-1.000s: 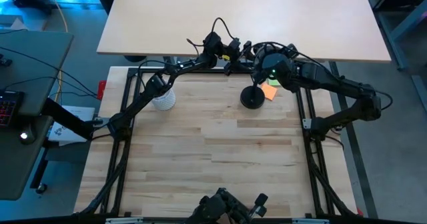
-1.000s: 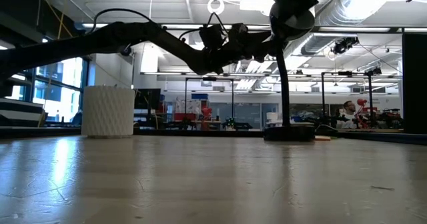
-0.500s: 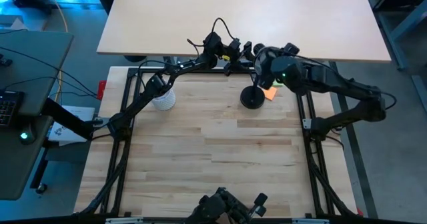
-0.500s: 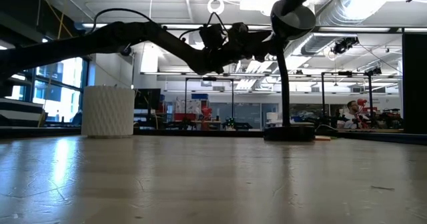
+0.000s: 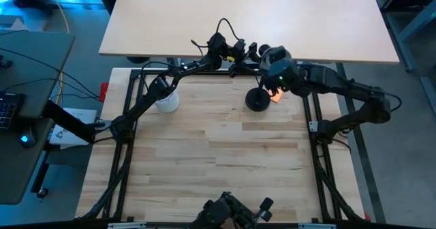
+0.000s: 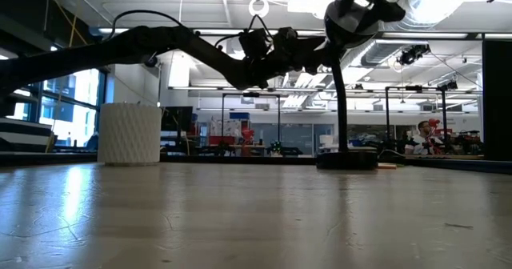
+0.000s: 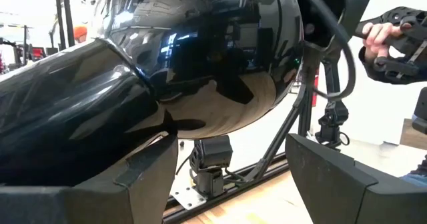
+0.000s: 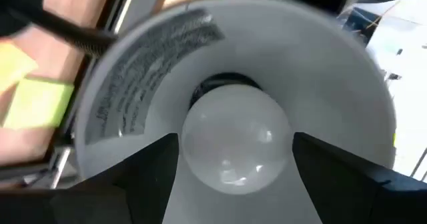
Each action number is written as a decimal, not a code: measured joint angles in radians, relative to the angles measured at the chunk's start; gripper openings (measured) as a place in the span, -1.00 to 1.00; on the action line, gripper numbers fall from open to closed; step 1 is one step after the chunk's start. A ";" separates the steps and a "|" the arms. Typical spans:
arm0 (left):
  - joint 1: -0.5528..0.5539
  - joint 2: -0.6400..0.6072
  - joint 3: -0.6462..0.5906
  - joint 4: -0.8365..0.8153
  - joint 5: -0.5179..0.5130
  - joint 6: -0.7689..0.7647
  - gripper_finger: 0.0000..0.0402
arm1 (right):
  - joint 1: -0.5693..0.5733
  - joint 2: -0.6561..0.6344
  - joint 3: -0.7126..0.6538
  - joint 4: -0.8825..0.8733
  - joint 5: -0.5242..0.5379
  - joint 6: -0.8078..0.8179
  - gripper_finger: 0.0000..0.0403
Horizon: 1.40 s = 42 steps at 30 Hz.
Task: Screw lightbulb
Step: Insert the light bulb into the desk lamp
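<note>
The black desk lamp stands at the table's far edge on its round base (image 5: 257, 100), with its glossy shade (image 7: 200, 57) raised on the stem (image 6: 342, 93). The white frosted lightbulb (image 8: 233, 134) sits in the middle of the shade's white inside (image 8: 320, 71); its screw base is hidden. My right gripper (image 8: 235, 144) reaches into the shade from above (image 5: 271, 57) and is shut on the bulb. My left gripper (image 7: 230, 164) comes from the table's left (image 5: 238, 52) and is part open beside the shade's black outside. My left gripper has nothing between its two fingers; the lamp's black shade (image 7: 167, 127) is just beyond them. The fingers (image 7: 143, 174) come level from the table's left. The shade stays up on its stem. My right gripper pinches the bulb's round glass (image 8: 193, 141) between its two fingers, one on each side. The fingers (image 8: 150, 164) reach down into the shade's open mouth. The bulb sits in the socket at the shade's middle.
A white ribbed cup (image 5: 167, 101) stands at the far left of the table, also in the low view (image 6: 130, 133). An orange note (image 5: 274, 95) lies by the lamp base. A person's hand (image 7: 383, 37) holds a handle beyond the table.
My right gripper has turned about its own axis over the lamp shade, staying in the same place. The lamp and my left gripper have kept still.
</note>
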<state>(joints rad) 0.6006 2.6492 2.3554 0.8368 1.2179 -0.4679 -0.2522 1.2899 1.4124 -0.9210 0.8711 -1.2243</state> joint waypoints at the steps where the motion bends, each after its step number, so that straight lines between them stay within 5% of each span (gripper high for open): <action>1: 0.000 0.000 0.000 0.000 0.000 0.000 0.36 | -0.011 0.006 0.000 -0.002 0.001 -0.006 0.45; 6: 0.002 0.000 0.000 -0.002 -0.004 -0.002 0.36 | -0.049 0.030 0.000 0.021 0.002 0.118 0.45; 25: -0.002 0.000 0.001 -0.001 0.005 -0.001 0.36 | -0.056 0.030 0.000 0.136 -0.058 1.198 0.45; 34: -0.002 0.000 0.001 -0.001 0.005 -0.002 0.36 | -0.013 -0.007 0.000 0.143 -0.052 1.033 0.45; 42: -0.002 0.000 0.001 -0.001 0.004 -0.002 0.36 | 0.038 -0.014 0.000 0.088 -0.005 0.361 0.45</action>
<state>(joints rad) 0.5991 2.6495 2.3562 0.8360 1.2221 -0.4698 -0.2145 1.2763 1.4124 -0.8329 0.8658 -0.8630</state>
